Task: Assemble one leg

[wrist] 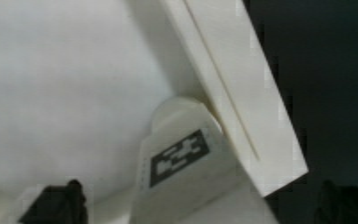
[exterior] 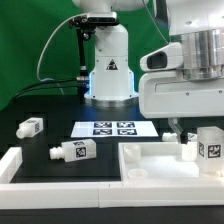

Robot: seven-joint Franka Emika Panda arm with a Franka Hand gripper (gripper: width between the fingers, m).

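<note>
A white leg (wrist: 185,150) with a black-and-white tag stands upright in a corner of the large white tabletop (wrist: 60,90), against its raised rim. In the exterior view this leg (exterior: 208,145) is at the right, inside the tabletop (exterior: 150,165). My gripper (wrist: 197,208) is open, its dark fingertips (wrist: 51,205) wide apart on either side of the leg without touching it. In the exterior view the gripper (exterior: 188,128) hangs just above and beside the leg. Two more legs (exterior: 30,127) (exterior: 72,151) lie loose on the dark table at the left.
The marker board (exterior: 105,128) lies flat in front of the robot base (exterior: 108,75). A white wall piece (exterior: 20,165) runs along the front left. The tabletop's rim (wrist: 229,90) runs close beside the leg.
</note>
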